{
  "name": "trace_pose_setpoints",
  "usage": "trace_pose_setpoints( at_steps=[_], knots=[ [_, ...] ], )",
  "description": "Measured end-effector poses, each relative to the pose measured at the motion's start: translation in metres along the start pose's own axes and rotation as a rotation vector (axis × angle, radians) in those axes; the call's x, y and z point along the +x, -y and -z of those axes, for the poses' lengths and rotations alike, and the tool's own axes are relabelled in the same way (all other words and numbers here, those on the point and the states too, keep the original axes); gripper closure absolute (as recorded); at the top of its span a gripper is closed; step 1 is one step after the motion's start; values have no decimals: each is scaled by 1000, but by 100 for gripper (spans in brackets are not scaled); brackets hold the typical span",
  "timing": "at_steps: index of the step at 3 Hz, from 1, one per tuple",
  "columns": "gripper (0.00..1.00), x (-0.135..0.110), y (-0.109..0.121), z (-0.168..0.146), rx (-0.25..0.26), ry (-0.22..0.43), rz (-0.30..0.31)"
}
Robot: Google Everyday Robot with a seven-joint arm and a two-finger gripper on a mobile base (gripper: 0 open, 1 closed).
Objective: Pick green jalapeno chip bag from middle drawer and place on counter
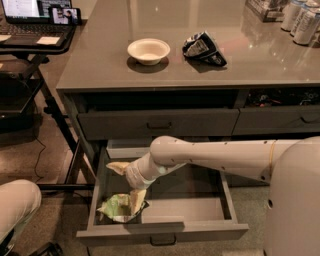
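Middle drawer (165, 232) open | my jaws spread inside it, lower tip at green jalapeno chip bag (120, 207) | no grip yet | lift, tabletop (100, 60) placement outstanding

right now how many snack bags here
2: wrinkled light-green foil bag in the open grey drawer, at the pincer; black-and-white bag on the glossy grey-brown counter. closed drawers could hide more.

Place: office-like test lab — a work area with a robot.
Table (100, 60): glossy grey-brown top on a grey metal drawer cabinet (160, 124), carrying white bowl (148, 50), snack bag (203, 48), cans (300, 20).
Desk (35, 44): black stand — open laptop (27, 12) and phone (65, 16) on it.
Robot: white arm (225, 157), its gripper (122, 184) spread wide inside the open middle drawer (165, 231).
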State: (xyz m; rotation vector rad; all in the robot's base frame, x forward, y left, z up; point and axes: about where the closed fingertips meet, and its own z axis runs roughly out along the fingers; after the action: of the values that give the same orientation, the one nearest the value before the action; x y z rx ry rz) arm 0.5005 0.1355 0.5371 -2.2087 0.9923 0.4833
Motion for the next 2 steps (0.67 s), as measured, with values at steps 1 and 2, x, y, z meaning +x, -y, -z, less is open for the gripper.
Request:
trace_pose_setpoints(
  at_steps=[1, 2],
  knots=[
    [0, 2, -5, -33, -9, -2, 5],
    [0, 10, -5, -55, -16, -31, 1]
  ],
)
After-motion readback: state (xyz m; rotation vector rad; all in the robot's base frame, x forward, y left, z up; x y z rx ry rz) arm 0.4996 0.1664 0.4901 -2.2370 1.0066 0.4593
